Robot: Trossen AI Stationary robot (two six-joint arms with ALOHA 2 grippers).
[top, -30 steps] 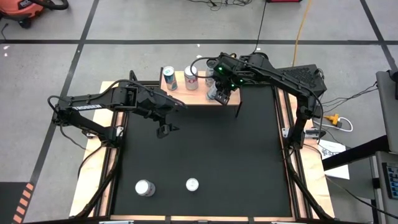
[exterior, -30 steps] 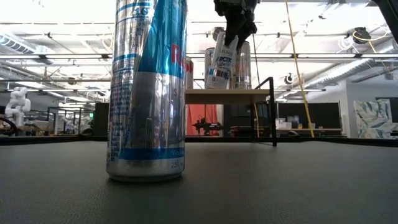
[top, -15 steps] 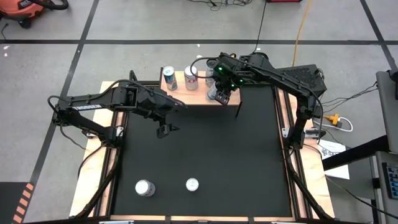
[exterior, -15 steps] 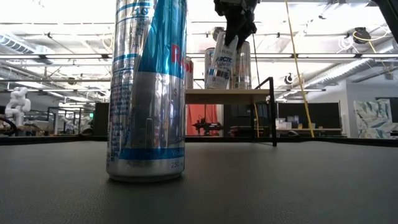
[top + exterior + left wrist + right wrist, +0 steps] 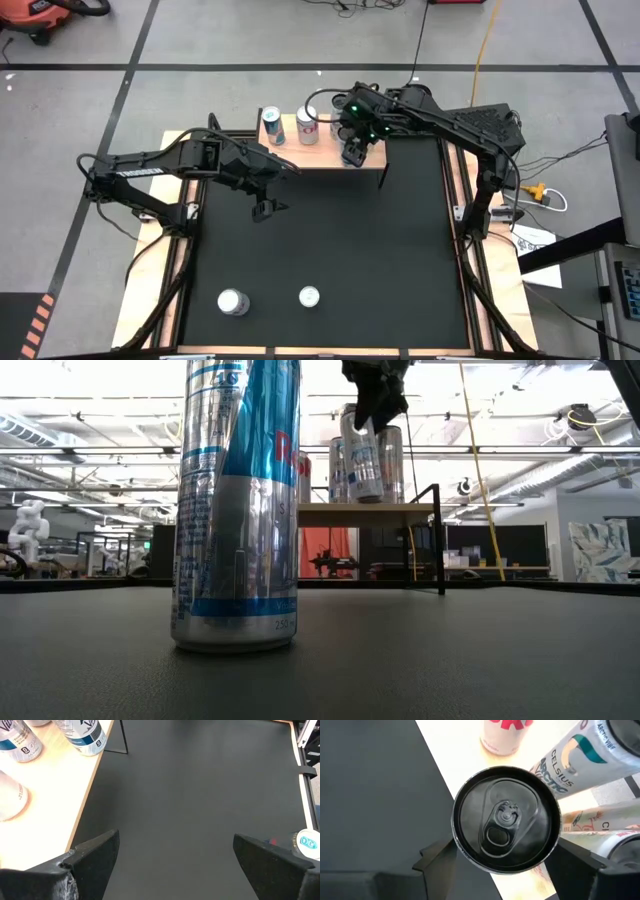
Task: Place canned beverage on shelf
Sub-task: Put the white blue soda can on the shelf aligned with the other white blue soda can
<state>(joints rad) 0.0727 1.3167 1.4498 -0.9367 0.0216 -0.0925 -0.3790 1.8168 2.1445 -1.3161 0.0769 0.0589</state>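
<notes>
My right gripper [image 5: 352, 150] hangs over the right part of the shelf [image 5: 296, 156], a low pale wood top on thin black legs at the table's far edge. It is shut on a silver can [image 5: 506, 817], which shows in the low view [image 5: 364, 455] slightly tilted among upright cans. Two more cans [image 5: 272, 125] [image 5: 308, 125] stand on the shelf to its left. My left gripper [image 5: 262, 208] waits open above the black mat, near the shelf's left end, with nothing between its fingers [image 5: 95, 857]. My right gripper has the can's upper end between its two fingers [image 5: 437, 862], which lie on opposite sides just under the top rim [image 5: 457, 845]. They come from above, slanting down toward the left. The can hangs a little tilted, its base at the shelf top [image 5: 372, 498]; whether it rests there I cannot tell.
Two cans stand on the black mat near the table's front edge [image 5: 233, 301] [image 5: 309, 296]; one fills the low view's left [image 5: 238, 510]. A pink can [image 5: 502, 735] and a Celsius can [image 5: 580, 755] stand close behind the held one.
The can in my right gripper has swung under the fingers. It leaned with its base toward the table's left; now its base has gone toward the right and it stands nearly upright, while its top has stayed at the fingers.
</notes>
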